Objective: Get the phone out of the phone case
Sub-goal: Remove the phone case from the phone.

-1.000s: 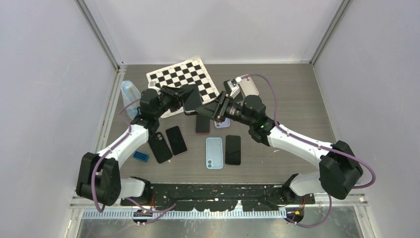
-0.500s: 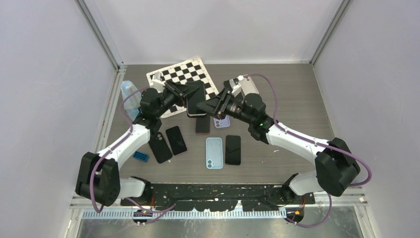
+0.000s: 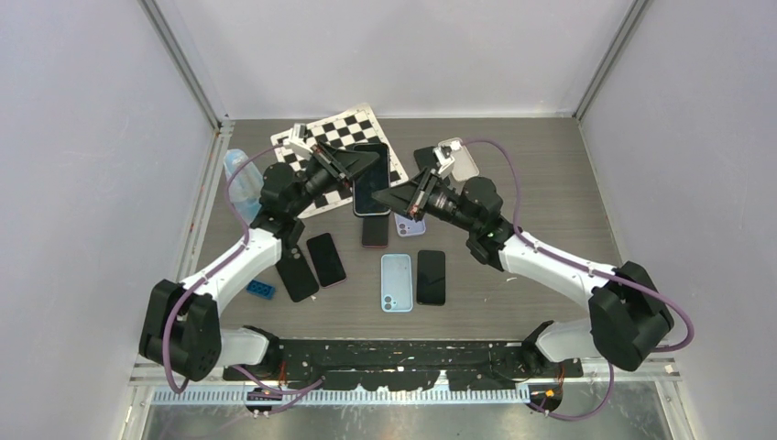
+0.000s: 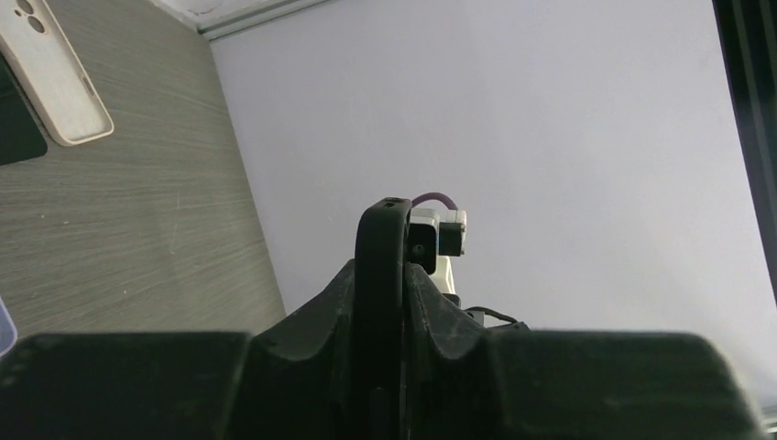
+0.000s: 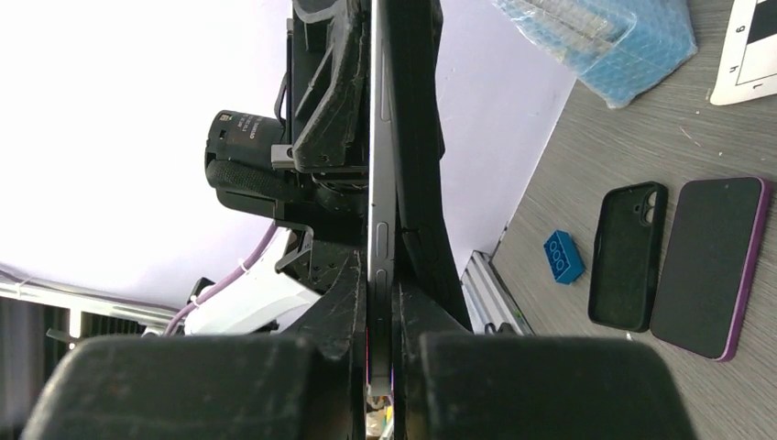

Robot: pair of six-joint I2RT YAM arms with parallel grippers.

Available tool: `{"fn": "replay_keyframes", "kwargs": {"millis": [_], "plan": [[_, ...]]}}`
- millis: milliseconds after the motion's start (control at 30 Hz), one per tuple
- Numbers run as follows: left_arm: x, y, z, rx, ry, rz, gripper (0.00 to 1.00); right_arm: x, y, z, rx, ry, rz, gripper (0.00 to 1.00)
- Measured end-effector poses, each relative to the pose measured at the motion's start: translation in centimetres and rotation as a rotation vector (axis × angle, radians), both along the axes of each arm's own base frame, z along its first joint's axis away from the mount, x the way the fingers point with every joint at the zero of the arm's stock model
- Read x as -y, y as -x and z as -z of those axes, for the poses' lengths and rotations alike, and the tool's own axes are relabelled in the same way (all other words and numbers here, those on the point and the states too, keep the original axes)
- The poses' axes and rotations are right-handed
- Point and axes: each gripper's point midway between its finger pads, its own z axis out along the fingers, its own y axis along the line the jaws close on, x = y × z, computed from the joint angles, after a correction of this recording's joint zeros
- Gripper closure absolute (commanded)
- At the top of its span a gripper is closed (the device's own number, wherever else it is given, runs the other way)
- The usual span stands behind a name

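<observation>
We are clenching the left tool (image 3: 365, 164) on the phone case (image 4: 380, 270) and the right tool (image 3: 387, 195) on the phone (image 5: 381, 137), opposed across its long sides.

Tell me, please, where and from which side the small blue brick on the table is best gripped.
Grip the blue brick across its two long sides, coming straight down from above. It lies flat with its hollow underside up, and those sides look free, whereas one short end faces the black case close beside it, though apart.
</observation>
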Motion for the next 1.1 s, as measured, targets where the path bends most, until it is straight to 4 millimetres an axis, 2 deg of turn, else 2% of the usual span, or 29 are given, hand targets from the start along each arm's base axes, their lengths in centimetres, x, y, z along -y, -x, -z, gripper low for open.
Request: {"fn": "replay_keyframes", "kwargs": {"millis": [100,167,233,400,600,700,933,1000,1100], "plan": [[0.7,0.7,0.0,0.011,-0.016,0.034,0.42,0.8,0.2,0.0,0.020,0.002,0.011,0.99],[1.7,1.8,0.3,0.013,-0.031,0.090,0.27,2.1,-0.8,0.3,0.022,0.011,0.064,0.99],[2.2,2.4,0.6,0.018,-0.048,0.121,0.19,3.5,-1.8,0.7,0.011,0.021,0.119,0.99],[2.7,3.4,0.8,0.058,-0.080,0.176,0.08,6.4,-3.1,0.3,-0.005,0.023,0.232,0.99],[3.3,4.1,1.5,0.119,-0.121,0.239,0.07,9.5,-3.7,-1.3,-0.004,-0.004,0.335,0.99],[3.7,4.1,2.4,0.129,-0.141,0.264,0.12,10.4,-3.7,-2.0,-0.009,-0.022,0.362,0.99],[5.3,4.7,4.0,0.127,-0.164,0.319,0.27,10.8,-3.7,-2.5,-0.039,-0.052,0.371,0.99],[5.7,5.0,4.1,0.130,-0.166,0.329,0.33,10.8,-3.7,-2.4,-0.055,-0.059,0.370,0.99],[6.0,5.2,3.9,0.149,-0.168,0.331,0.36,10.8,-3.7,-2.3,-0.085,-0.071,0.368,0.99]]}}
